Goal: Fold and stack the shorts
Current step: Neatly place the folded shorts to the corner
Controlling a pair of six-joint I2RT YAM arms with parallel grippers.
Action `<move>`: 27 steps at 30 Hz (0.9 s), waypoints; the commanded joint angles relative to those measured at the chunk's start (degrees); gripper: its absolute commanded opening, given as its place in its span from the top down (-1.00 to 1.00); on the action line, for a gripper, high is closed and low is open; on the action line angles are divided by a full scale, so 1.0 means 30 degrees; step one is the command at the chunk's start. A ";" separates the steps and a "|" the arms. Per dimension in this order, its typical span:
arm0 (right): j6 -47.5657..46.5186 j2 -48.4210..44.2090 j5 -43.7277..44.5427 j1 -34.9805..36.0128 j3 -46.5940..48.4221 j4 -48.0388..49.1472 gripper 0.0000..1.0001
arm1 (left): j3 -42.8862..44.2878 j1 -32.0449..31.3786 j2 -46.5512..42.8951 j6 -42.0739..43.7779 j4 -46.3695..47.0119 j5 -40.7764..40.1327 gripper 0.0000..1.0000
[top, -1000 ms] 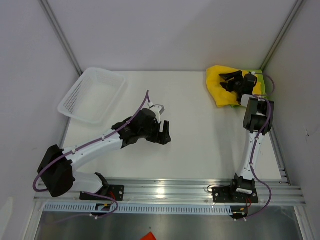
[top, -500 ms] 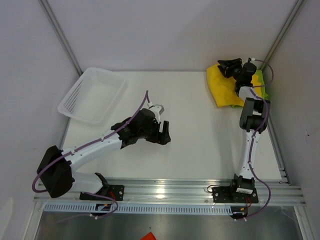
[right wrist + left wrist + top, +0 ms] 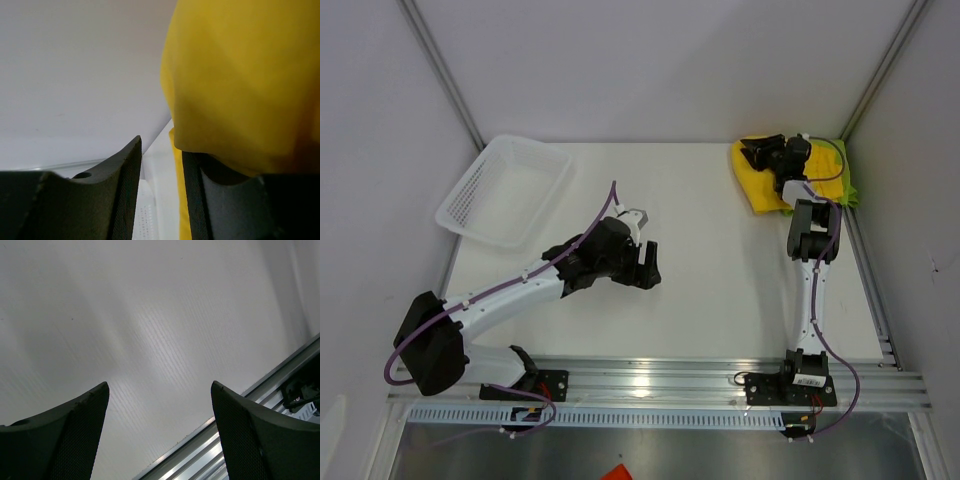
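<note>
The yellow shorts (image 3: 761, 187) lie bunched in the far right corner of the table, on top of the lime green shorts (image 3: 841, 181), of which only an edge shows. My right gripper (image 3: 753, 153) is at the far left edge of the yellow shorts. In the right wrist view the gripper (image 3: 161, 147) has its jaws a narrow gap apart, and the yellow shorts (image 3: 240, 75) drape over the right finger (image 3: 220, 200). Some yellow cloth shows between the pads. My left gripper (image 3: 648, 264) hovers over the table's middle, open and empty, as the left wrist view (image 3: 157, 385) also shows.
A white mesh basket (image 3: 505, 190) stands at the far left of the table. The enclosure's grey walls close in at the back and right, tight to the shorts. An aluminium rail (image 3: 650, 378) runs along the near edge and shows in the left wrist view (image 3: 240, 440).
My right gripper has moved from the middle of the yellow shorts back and left to their far left edge. The yellow cloth has stayed nearly in place. The left arm has not moved.
</note>
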 commanded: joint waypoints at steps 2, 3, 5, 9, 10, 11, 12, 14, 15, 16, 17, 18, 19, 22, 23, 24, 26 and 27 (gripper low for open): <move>-0.0101 0.0787 0.0365 -0.0080 0.0917 -0.0376 0.17 | 0.0009 -0.0130 -0.0127 0.0306 0.0069 -0.0234 -0.68; -0.0159 0.0699 0.0364 -0.0080 0.1092 -0.0520 0.15 | -0.0049 -0.0130 -0.0186 0.0306 0.0041 -0.0262 -0.69; -0.0481 0.0494 0.0102 -0.0051 0.2144 -0.1048 0.09 | 0.0009 -0.0130 -0.0332 0.0306 0.0041 -0.0263 -0.68; -0.0570 -0.0237 -0.0601 -0.0138 0.4108 -0.1459 -0.21 | -0.0049 -0.0130 -0.0537 0.0277 -0.0077 -0.0321 -0.68; -0.0570 -0.0500 -0.0777 -0.0197 0.4285 -0.1372 -0.33 | -0.0137 -0.0130 -0.0625 0.0248 -0.0077 -0.0321 -0.69; -0.0715 -0.1315 -0.1097 -0.0284 0.4229 -0.1342 -0.39 | -0.0167 -0.0130 -0.0742 0.0219 -0.0048 -0.0321 -0.68; -0.0891 -0.1787 -0.1246 -0.0343 0.4083 -0.1400 -0.44 | -0.0225 -0.0130 -0.0830 0.0218 -0.0048 -0.0321 -0.69; -0.1330 -0.3538 -0.1626 -0.0547 0.2687 -0.1344 -0.55 | -0.0400 -0.0130 -0.1064 0.0160 0.0040 -0.0292 -0.69; -0.1419 -0.4217 -0.1744 -0.0665 0.1893 -0.1197 -0.58 | -0.0430 -0.0130 -0.1123 0.0160 0.0069 -0.0292 -0.68; -0.1478 -0.4891 -0.1832 -0.0753 0.1044 -0.0587 -0.60 | -0.0460 -0.0130 -0.1182 0.0160 0.0070 -0.0292 -0.68; -0.1304 -0.5593 -0.1920 -0.0899 -0.1053 -0.0174 -0.61 | -0.0518 -0.0130 -0.1269 0.0131 0.0099 -0.0263 -0.68; -0.1187 -0.6964 -0.2037 -0.1132 -0.2176 0.0323 -0.61 | -0.0518 -0.0130 -0.1270 0.0130 0.0128 -0.0234 -0.68; -0.1069 -0.7586 -0.2125 -0.1280 -0.3290 0.1256 -0.61 | -0.0547 -0.0130 -0.1328 0.0130 0.0128 -0.0204 -0.68; -0.0775 -0.9693 -0.2447 -0.1661 -0.7393 0.2606 -0.60 | -0.0693 -0.0130 -0.1387 0.0101 0.0245 -0.0116 -0.69; -0.0804 -1.0108 -0.2651 -0.1691 -0.8302 0.2874 -0.60 | -0.0694 -0.0130 -0.1416 0.0072 0.0361 -0.0058 -0.68; -0.0805 -1.0489 -0.2740 -0.1720 -0.9181 0.3109 -0.59 | -0.0694 -0.0130 -0.1417 0.0072 0.0421 0.0001 -0.68; -0.0921 -1.1544 -0.2771 -0.1808 -1.1876 0.3841 -0.59 | -0.0724 -0.0130 -0.1388 0.0072 0.0567 0.0059 -0.68; -0.1009 -1.1838 -0.2713 -0.1838 -1.2755 0.4017 -0.59 | -0.0665 -0.0130 -0.1329 0.0072 0.0597 0.0147 -0.68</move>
